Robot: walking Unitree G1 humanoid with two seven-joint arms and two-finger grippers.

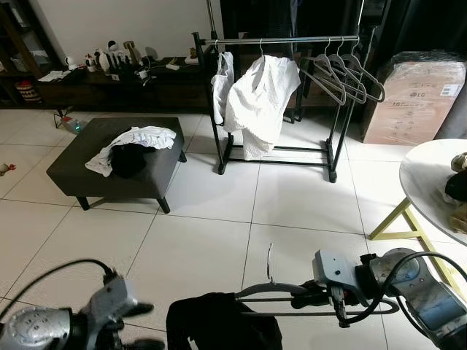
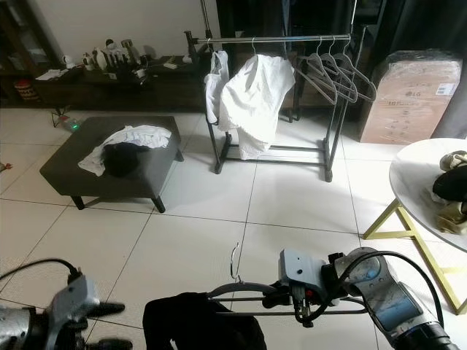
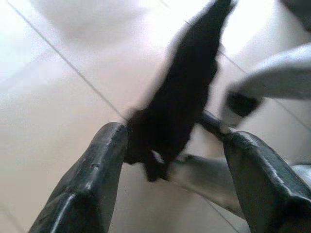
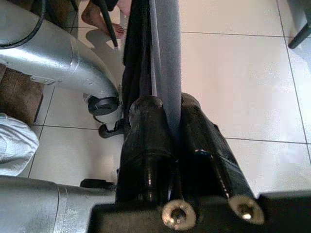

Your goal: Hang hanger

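One hanger (image 1: 292, 292) with a black cloth (image 1: 222, 321) on it is held low over the floor, far from the rack (image 1: 281, 40). Getting the cloth fully onto the hanger comes first; next, I think, take hold of the cloth with the left pincer. The right pincer (image 2: 281, 299) is pinched tight on the hanger. The left pincer (image 3: 170, 160) is wide, holding nothing.
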